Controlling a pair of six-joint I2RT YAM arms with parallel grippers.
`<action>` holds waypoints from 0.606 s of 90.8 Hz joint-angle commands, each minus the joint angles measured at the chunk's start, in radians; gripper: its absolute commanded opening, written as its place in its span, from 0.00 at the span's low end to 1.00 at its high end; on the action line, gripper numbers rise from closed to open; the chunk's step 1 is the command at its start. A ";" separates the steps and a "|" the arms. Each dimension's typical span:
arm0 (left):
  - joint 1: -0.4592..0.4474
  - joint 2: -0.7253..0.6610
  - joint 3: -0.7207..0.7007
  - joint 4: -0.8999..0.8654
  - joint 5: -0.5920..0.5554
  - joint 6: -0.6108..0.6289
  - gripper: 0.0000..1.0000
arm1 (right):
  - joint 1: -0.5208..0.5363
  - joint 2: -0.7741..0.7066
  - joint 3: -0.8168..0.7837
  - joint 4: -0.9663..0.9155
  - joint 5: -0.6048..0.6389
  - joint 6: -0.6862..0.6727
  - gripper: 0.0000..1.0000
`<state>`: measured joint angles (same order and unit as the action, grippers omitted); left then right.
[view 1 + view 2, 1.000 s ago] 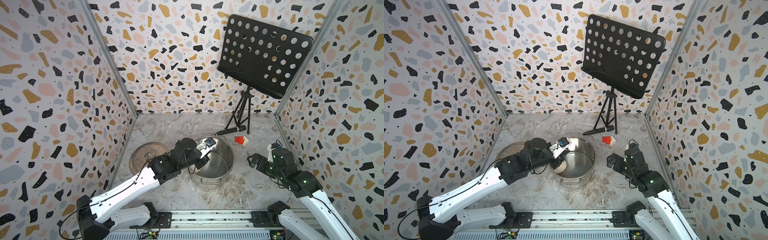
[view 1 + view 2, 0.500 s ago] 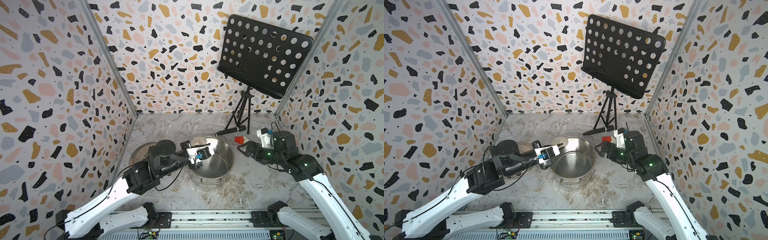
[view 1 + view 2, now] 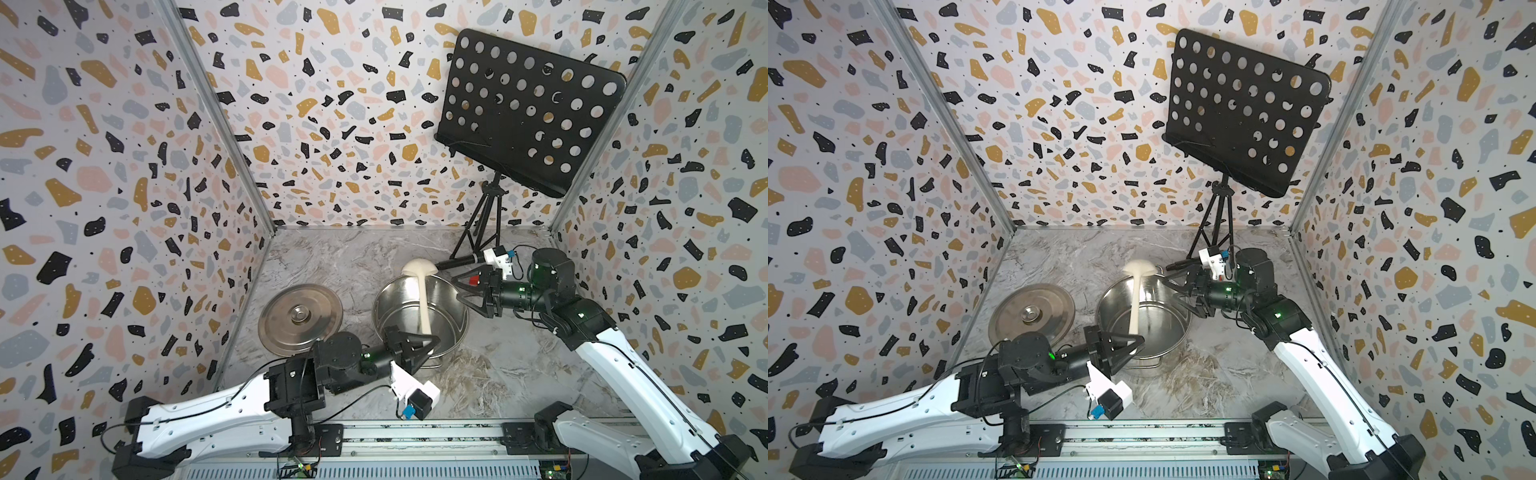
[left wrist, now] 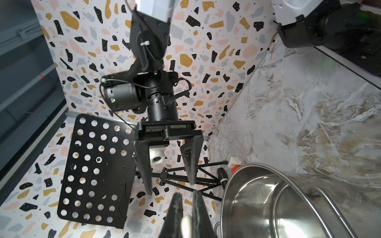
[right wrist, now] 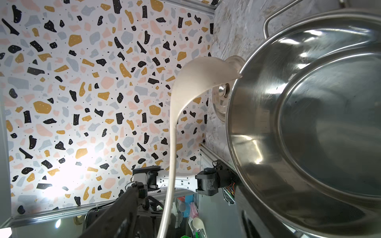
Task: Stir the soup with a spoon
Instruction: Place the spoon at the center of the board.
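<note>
Here, the left gripper (image 3: 432, 341) is clamped tight on the handle end of the spoon (image 3: 424, 301), which stretches across the open pot (image 3: 459, 332) with its bowl at the far rim. The right gripper (image 3: 458, 286) stands with its jaws apart beside the pot, holding nothing.

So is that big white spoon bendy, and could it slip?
Probably quite stiff: the spoon, held by its handle end alone in the left pincer, looks nearly straight above the pot. It looks thin and plastic, so likely light. Its smooth, narrow handle might swivel or slip if bumped.
</note>
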<state>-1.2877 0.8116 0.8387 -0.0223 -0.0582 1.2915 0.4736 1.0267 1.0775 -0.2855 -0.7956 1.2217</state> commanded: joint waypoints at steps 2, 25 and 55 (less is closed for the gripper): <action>-0.023 -0.035 0.001 0.110 -0.029 0.115 0.00 | 0.036 0.009 -0.004 0.111 0.010 0.048 0.74; -0.028 -0.036 0.000 0.088 -0.015 0.096 0.00 | 0.151 0.092 0.012 0.282 0.033 0.060 0.66; -0.028 -0.033 0.009 0.055 0.003 0.083 0.00 | 0.196 0.116 -0.007 0.425 0.019 0.091 0.47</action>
<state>-1.3106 0.7849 0.8364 -0.0002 -0.0643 1.3758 0.6556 1.1477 1.0660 0.0616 -0.7712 1.2694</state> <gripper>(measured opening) 0.079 0.527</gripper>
